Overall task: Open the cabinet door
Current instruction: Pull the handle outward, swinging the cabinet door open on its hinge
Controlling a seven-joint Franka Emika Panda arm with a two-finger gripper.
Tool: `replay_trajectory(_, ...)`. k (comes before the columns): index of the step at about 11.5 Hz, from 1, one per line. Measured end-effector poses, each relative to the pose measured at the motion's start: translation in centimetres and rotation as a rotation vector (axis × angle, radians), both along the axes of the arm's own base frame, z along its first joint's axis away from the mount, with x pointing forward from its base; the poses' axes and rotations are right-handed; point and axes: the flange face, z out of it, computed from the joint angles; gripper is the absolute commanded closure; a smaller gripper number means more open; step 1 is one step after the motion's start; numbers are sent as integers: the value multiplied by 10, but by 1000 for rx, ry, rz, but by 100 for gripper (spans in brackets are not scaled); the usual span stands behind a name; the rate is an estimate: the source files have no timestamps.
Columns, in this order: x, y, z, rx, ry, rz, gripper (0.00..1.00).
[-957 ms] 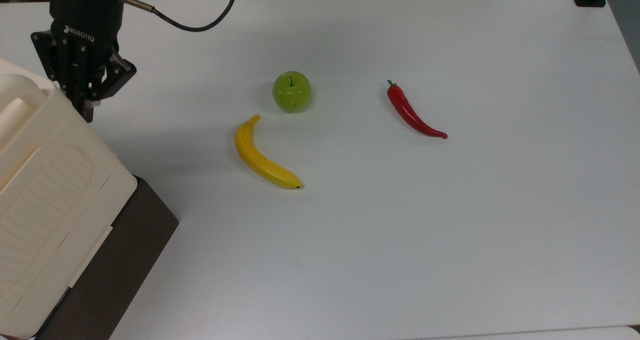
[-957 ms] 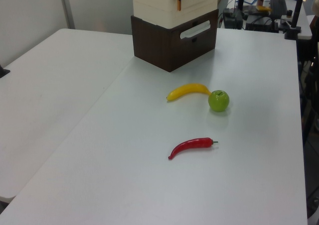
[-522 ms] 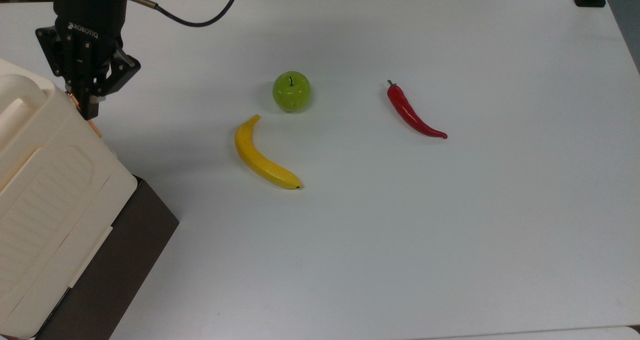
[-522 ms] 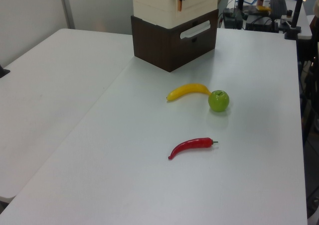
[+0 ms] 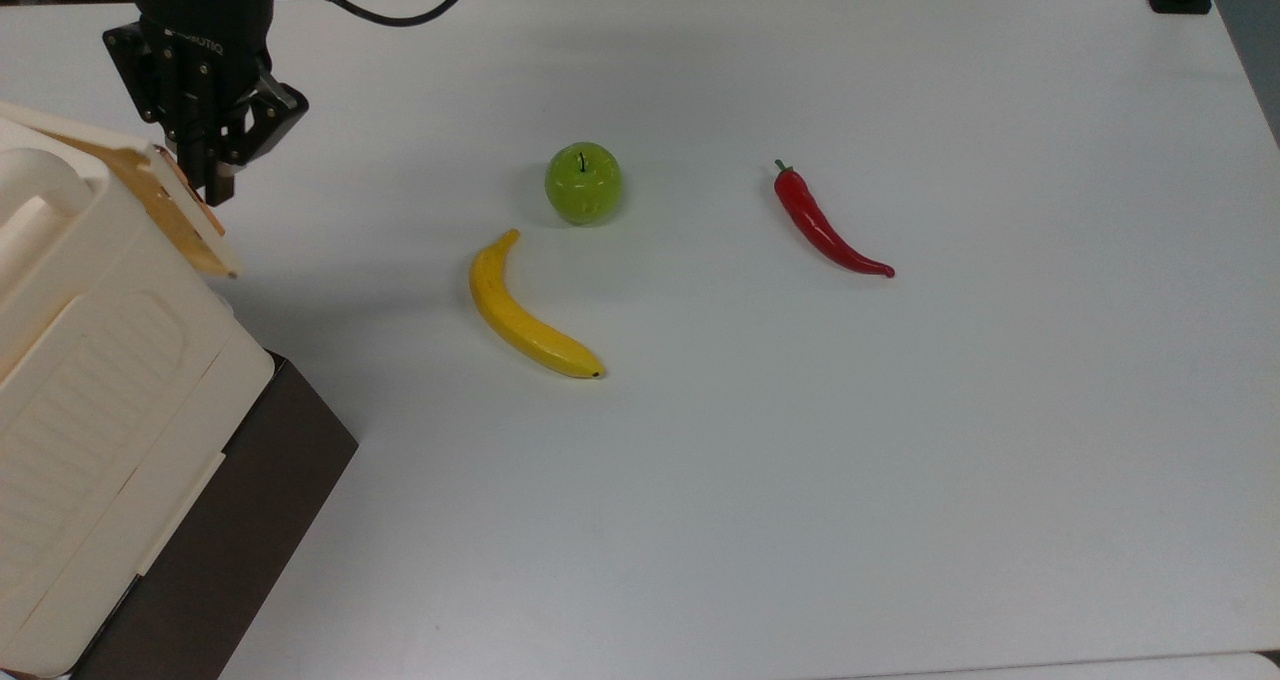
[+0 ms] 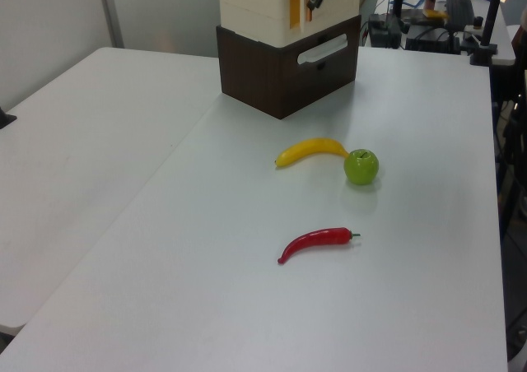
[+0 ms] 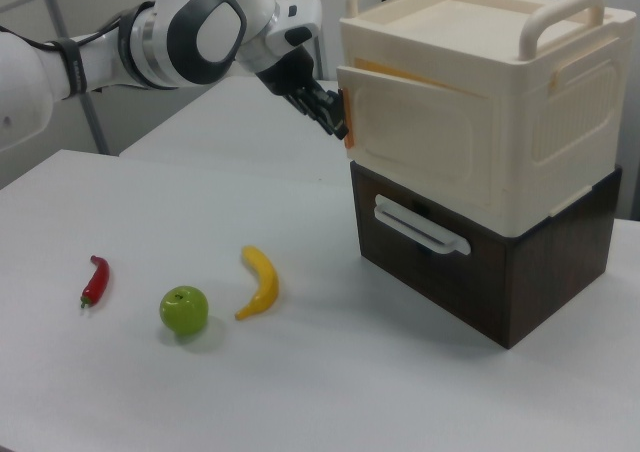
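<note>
Cabinet door (image 7: 412,144) sits on the front of the cabinet (image 7: 500,102), cracked open on its handle side: in the right view the door's left edge stands slightly off the cabinet face, with a thin gap showing along the top. In the top view the tan inner face of the door (image 5: 175,210) is exposed, angled out from the cabinet (image 5: 90,380) toward the table.

Table (image 5: 900,460): white, holds everything.

Cabinet is cream, boxy, with two loop handles on top, stacked on a dark brown drawer box (image 7: 480,272) with a pale bar handle. In the left view the cabinet (image 6: 255,2) and drawer box (image 6: 272,67) are at the far end of the table.

Arm (image 7: 190,37) reaches in from the right view's left, white with a black wrist.

Gripper (image 7: 338,124) is at the door's free edge, right at the small orange strip (image 7: 349,117). Top view has the gripper (image 5: 212,175) pointing down just beside the door's outer corner. Fingers are at the door edge, slightly open and opening.

Loose items, all well apart from the cabinet:
- banana (image 5: 525,310), middle of the table in the top view, curved
- apple (image 5: 583,182), green, just beyond the banana's stem end, not touching
- chili pepper (image 5: 825,225), red, off to the top view's right, apart from both

Right view has the same three in a row at front left: chili pepper (image 7: 93,280), apple (image 7: 184,310), banana (image 7: 260,282).
</note>
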Motion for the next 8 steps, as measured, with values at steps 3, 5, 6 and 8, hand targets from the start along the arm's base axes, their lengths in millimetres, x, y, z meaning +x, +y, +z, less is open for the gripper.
replay_trajectory(3,-14,1,3,23,95,-23,0)
replay_trajectory(5,-27,4,21,38,106,-29,0)
replay_trajectory(6,-32,5,32,37,89,-29,0)
replay_trajectory(8,-36,5,61,33,36,-30,0)
